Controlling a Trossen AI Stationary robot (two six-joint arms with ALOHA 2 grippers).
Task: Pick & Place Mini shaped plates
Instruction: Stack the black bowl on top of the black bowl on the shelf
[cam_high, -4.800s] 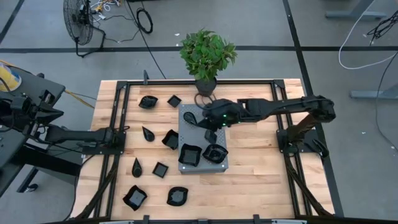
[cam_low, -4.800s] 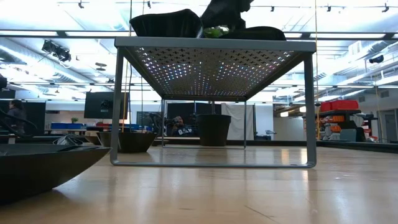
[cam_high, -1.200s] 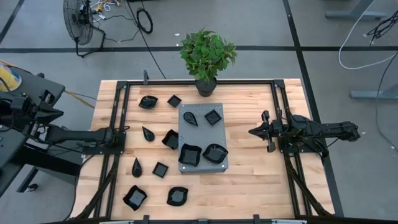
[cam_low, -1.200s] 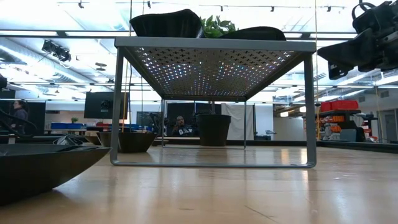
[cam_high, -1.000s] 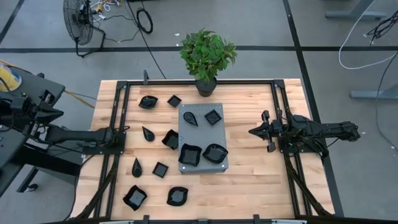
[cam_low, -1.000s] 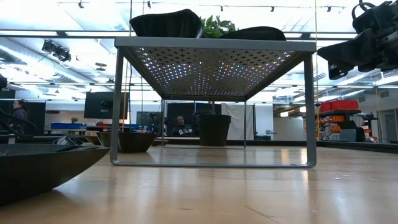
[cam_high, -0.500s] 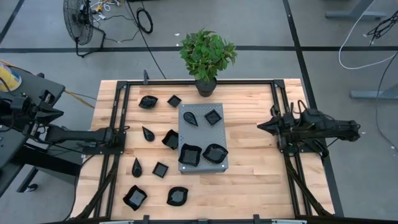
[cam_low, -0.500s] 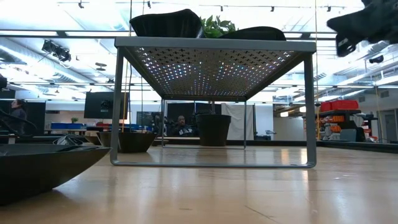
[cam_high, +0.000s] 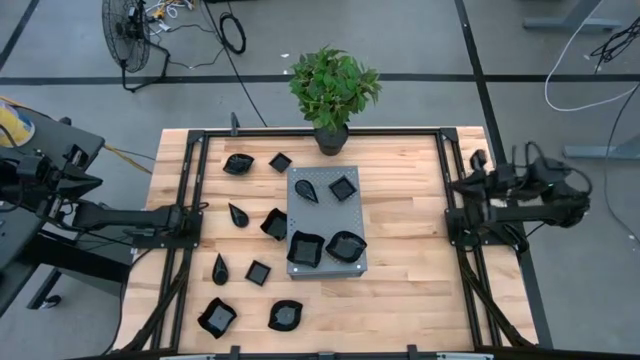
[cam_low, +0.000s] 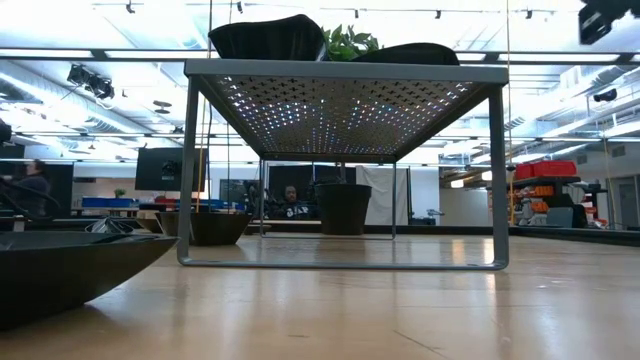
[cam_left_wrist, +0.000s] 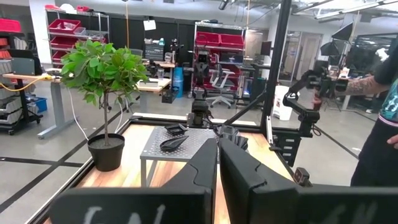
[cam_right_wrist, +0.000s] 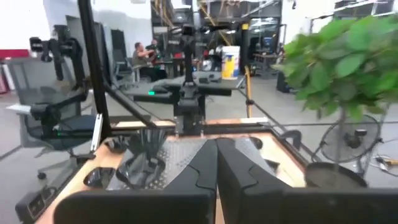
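right end effector (cam_high: 473, 163) withdrawn from slab (cam_high: 326, 221), square plate (cam_high: 343, 187) left there

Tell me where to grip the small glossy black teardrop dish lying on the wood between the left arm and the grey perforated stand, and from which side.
Probably from straight above: the small glossy black teardrop dish lies flat on the wooden table, cavity up. Pinch across its rounded wide end, one finger inside the rim, one outside; the pointed tip offers less to hold. The left gripper is nearest. Keep clear of the black square dish beside it.
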